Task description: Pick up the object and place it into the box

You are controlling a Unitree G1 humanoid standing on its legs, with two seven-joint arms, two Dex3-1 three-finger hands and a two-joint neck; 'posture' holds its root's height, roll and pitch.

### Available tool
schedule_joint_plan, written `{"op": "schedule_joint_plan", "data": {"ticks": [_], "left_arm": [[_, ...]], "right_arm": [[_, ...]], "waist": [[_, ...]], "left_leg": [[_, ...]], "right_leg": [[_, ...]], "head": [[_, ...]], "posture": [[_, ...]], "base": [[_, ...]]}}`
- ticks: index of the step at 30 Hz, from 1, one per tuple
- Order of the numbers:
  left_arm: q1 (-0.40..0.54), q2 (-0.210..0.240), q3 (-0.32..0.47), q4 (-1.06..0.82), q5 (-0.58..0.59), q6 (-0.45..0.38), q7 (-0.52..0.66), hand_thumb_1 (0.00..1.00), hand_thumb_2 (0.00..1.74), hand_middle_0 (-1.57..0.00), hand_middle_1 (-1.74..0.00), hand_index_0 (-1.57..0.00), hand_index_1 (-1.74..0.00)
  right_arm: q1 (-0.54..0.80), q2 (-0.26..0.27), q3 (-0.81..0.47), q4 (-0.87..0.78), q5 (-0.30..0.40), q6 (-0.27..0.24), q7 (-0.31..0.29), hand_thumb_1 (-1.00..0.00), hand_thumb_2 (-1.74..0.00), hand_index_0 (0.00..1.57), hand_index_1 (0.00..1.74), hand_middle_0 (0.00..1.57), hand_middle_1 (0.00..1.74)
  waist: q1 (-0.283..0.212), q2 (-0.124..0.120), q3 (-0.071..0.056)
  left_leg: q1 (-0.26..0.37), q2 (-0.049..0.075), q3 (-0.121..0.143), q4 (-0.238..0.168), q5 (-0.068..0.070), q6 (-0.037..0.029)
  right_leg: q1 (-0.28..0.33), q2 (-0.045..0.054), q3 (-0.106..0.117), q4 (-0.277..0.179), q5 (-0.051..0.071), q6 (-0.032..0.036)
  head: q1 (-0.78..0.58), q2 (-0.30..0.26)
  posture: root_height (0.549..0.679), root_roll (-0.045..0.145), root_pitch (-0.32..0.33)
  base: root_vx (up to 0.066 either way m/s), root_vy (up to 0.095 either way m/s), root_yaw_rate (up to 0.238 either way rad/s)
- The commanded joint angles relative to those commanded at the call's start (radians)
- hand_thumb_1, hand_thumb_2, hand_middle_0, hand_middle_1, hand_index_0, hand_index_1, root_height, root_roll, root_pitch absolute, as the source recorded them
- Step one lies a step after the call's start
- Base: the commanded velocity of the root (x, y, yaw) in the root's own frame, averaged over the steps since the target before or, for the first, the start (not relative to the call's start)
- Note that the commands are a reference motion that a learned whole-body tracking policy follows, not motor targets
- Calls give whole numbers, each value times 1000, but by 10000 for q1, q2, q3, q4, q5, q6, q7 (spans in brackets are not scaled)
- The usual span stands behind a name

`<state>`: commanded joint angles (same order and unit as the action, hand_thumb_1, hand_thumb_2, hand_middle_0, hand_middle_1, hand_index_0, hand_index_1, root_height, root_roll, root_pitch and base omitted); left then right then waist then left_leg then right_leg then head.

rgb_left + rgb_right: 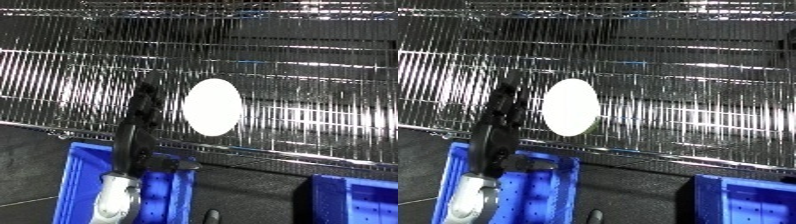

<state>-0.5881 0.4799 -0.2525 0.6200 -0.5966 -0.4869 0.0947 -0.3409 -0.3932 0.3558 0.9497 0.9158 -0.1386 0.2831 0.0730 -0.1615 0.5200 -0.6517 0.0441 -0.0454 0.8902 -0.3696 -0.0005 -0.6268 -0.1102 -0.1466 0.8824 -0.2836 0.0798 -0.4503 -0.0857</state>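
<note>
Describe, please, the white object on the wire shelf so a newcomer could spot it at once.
Start at the shiny wire shelf that fills the upper part of the view. Near its front edge, just right of the robot's raised black left hand, lies a white oval object. It is the only plain, solid white shape on the gleaming wires.

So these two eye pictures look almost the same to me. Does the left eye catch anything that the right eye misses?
Hardly anything differs. Only the left eye view shows slightly more on the left side: the things sit further right in it. Only the right eye view shows more of the second blue bin at the lower right. Both share the white oval object lying on the wire shelf, the left hand reaching up beside the object with straight fingers, apparently not holding it, and the blue bin below the forearm. The right hand shows only a dark fingertip at the bottom edge in both.
</note>
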Motion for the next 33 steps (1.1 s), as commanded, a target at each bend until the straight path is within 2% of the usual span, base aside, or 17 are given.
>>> {"op": "schedule_joint_plan", "data": {"ticks": [16,25,33], "left_arm": [[-1577,30,-432,1009,-162,542,-82,0,0,0,0,0,0],[-2387,5,-509,1489,-480,835,-211,450,783,-706,-783,-706,-783],[-2605,-43,-507,1877,-652,889,-416,850,1479,-1334,-1479,-1334,-1479]], "right_arm": [[104,174,358,-474,267,-160,-241,0,0,0,0,0,0],[144,225,519,-783,302,-221,-380,0,0,0,0,0,0],[128,343,628,-721,330,-320,-355,0,0,0,0,0,0]], "waist": [[-498,-260,0],[-747,-341,0],[-792,-307,0]], "left_leg": [[-346,93,53,319,-188,22],[-360,90,129,367,-261,18],[-257,97,174,274,-264,9]], "right_leg": [[-402,103,92,157,10,64],[-458,158,182,117,13,78],[-412,136,213,61,14,80]], "head": [[-328,420],[-585,413],[-662,283]], "posture": [[610,-25,103],[610,-22,109],[611,-21,109]], "base": [[3,-2,-52],[6,9,-37],[-2,2,6]]}}
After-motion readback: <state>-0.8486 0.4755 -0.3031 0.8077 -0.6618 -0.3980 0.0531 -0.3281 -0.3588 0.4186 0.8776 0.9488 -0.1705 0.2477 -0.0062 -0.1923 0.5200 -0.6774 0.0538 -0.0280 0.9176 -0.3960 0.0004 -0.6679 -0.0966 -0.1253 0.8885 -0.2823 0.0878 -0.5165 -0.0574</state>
